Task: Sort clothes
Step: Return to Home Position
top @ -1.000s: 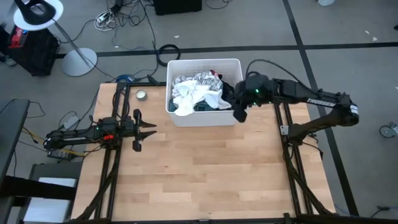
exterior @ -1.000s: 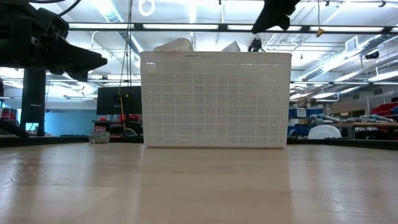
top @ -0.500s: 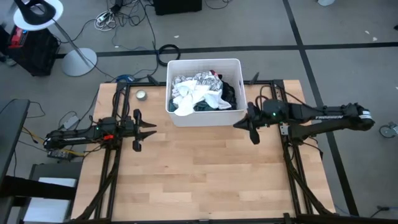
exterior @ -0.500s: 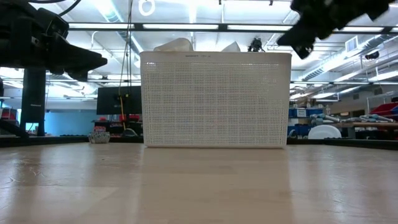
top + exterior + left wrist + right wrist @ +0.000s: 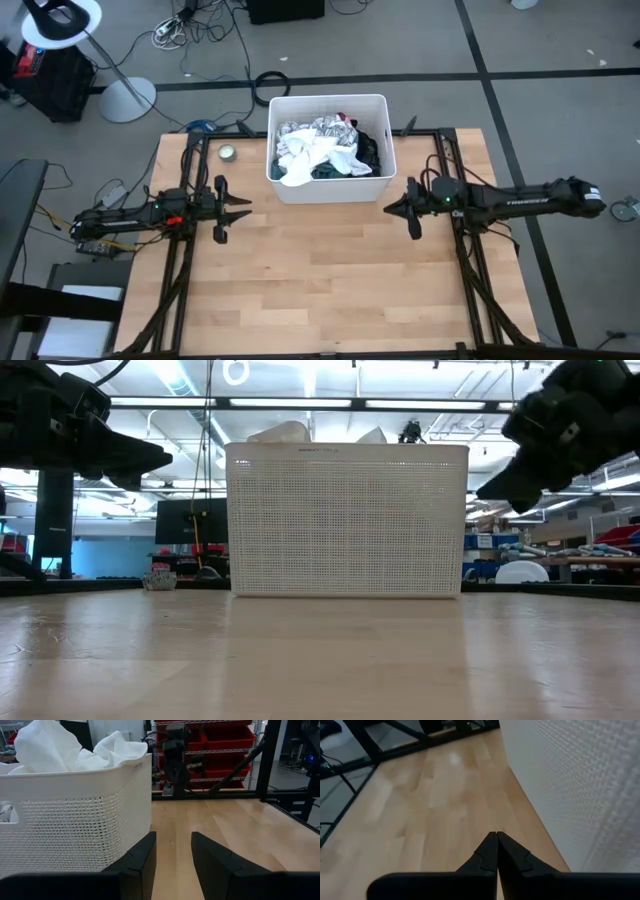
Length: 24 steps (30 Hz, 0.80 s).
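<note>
**Clothes heaped in the bin, both hands empty beside it**

The clothes [image 5: 322, 150] lie piled inside the white bin [image 5: 328, 98] at the far middle of the table [image 5: 330, 290]; a plain white piece [image 5: 318, 157] sits on top, with leaf-print, dark and a scrap of red fabric showing around it. The heap crests just above the bin's rim. No garment can be seen on the bare wood around the bin, so the sorting looks finished, in my judgement.

The left hand [image 5: 243, 207] hovers well to the left of the bin and a little nearer than its front wall; its fingers stand parted with nothing between them. The right hand [image 5: 392, 208] hangs just off the bin's front right corner, its fingers pressed tip to tip on nothing. A clenched, empty hand suits an arm that is done carrying.

Both arms lie stretched low along their own sides of the table, pointing inward toward each other; that reads as a resting pose rather than a reach, since neither hand aims at the bin's mouth. A small round tin [image 5: 227, 152] sits left of the bin — apart from it and no part of the job.
</note>
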{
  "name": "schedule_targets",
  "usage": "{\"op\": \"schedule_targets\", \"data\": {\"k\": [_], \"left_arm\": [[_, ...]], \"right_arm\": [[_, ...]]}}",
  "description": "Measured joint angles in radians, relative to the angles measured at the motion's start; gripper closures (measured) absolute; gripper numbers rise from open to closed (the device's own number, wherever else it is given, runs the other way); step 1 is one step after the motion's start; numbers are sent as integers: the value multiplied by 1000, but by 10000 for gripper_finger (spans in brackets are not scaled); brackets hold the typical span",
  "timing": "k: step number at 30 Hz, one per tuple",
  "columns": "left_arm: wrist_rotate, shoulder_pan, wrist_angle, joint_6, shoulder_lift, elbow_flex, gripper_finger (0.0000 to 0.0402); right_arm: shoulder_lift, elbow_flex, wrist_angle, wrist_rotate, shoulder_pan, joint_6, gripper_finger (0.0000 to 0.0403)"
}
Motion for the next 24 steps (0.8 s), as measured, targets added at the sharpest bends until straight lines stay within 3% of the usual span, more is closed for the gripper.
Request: {"op": "schedule_targets", "data": {"k": [8,12,19,24], "left_arm": [[0,0,0,0,0,0,273],[0,0,0,0,0,0,273],[0,0,0,0,0,0,273],[0,0,0,0,0,0,273]], "right_arm": [[-28,-147,137,-4,0,21,402],[-35,-204,195,-62,0,47,402],[-39,-211,187,-112,2,63,403],[-62,-212,182,-75,2,86,403]]}}
